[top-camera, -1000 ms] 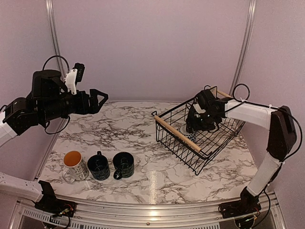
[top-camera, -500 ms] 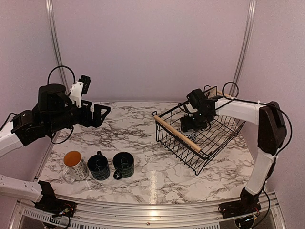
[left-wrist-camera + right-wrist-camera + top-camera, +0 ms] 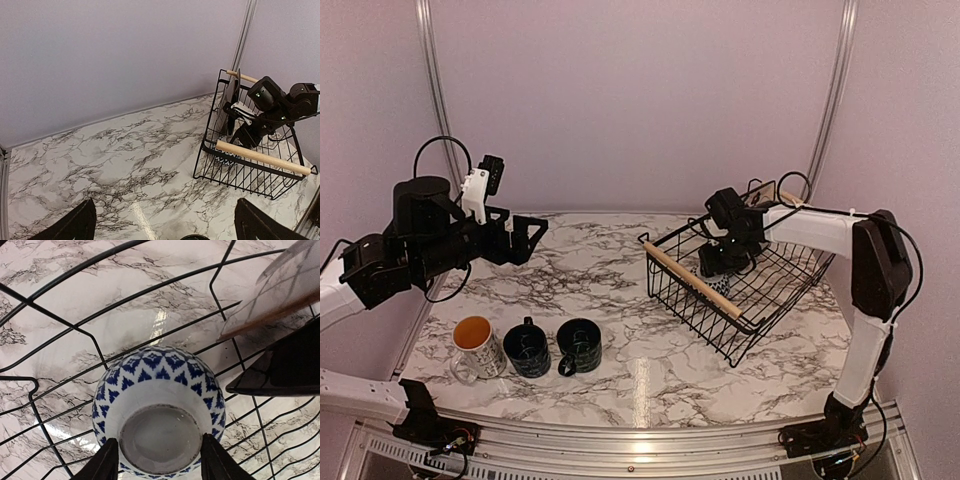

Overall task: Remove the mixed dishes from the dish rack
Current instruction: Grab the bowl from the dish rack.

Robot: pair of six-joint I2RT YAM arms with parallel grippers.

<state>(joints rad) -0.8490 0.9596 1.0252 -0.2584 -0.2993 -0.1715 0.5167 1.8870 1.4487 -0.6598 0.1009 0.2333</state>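
Observation:
In the right wrist view a bowl [image 3: 157,385] with a blue and white pattern lies upside down in the black wire dish rack [image 3: 692,280]. My right gripper [image 3: 160,455] reaches into the rack, and its fingers [image 3: 102,462] press on both sides of the bowl's foot ring. A dark square plate [image 3: 285,370] leans upright just right of the bowl. Three mugs stand on the table outside the rack: a white mug [image 3: 475,345] with orange inside and two dark mugs [image 3: 527,348] [image 3: 580,345]. My left gripper [image 3: 525,238] hovers open and empty over the left back of the table.
The rack [image 3: 260,157] sits at an angle at the right side of the marble table [image 3: 620,270], its wooden handles on the near and far rims. Pale walls with metal corner posts [image 3: 835,90] close in the back and sides.
My right gripper has moved lower and leftward inside the rack onto the bowl, and its jaws have narrowed around the foot. My left arm has dropped a little and turned.

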